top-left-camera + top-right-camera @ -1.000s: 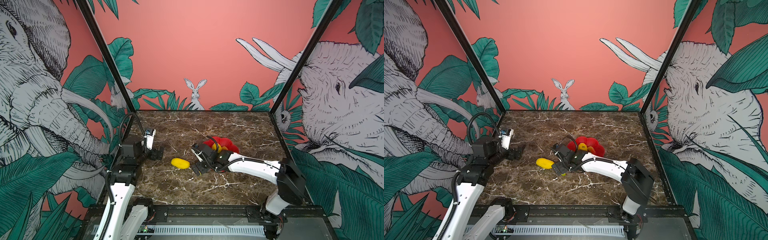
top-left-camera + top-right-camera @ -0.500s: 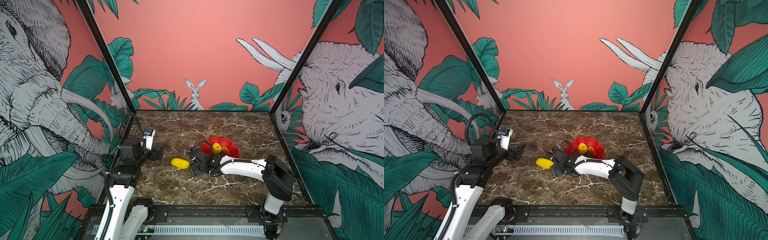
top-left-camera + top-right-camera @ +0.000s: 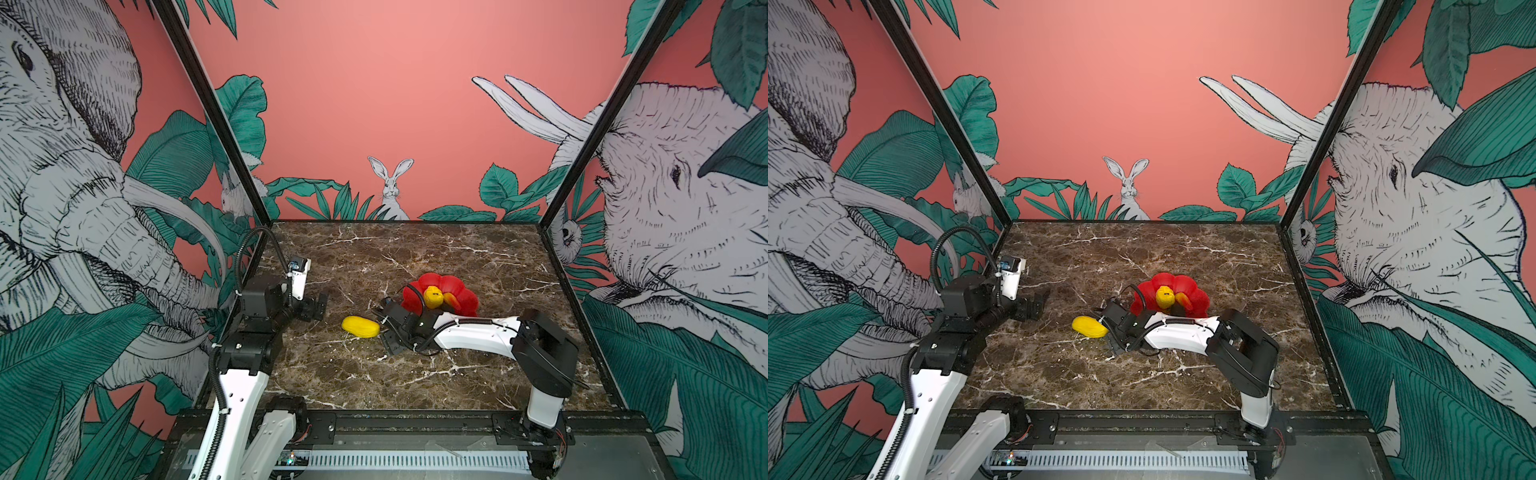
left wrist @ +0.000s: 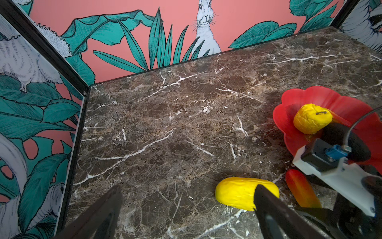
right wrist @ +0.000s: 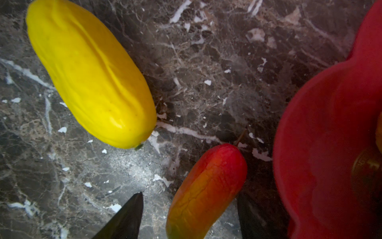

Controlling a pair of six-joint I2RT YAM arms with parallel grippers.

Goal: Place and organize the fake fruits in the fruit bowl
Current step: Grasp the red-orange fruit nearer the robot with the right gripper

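- The right hand [image 3: 385,330] lies low near centre frame in both top views. Its jaws are partly open either side of a slim red-orange fruit [image 5: 202,192] on the surface [image 3: 415,249]. A gap shows beside one finger [image 5: 126,217], so it has no hold.
- The left hand [image 3: 316,305], left of centre, gapes wide and empty.
- The oblong yellow fruit [image 3: 360,326] lies on the surface between the hands, just beside the right one.
- The fruit bowl [image 3: 467,301] sits right of centre, holding the bumpy yellow fruit [image 3: 433,296] and a second red-orange fruit [image 3: 451,300].
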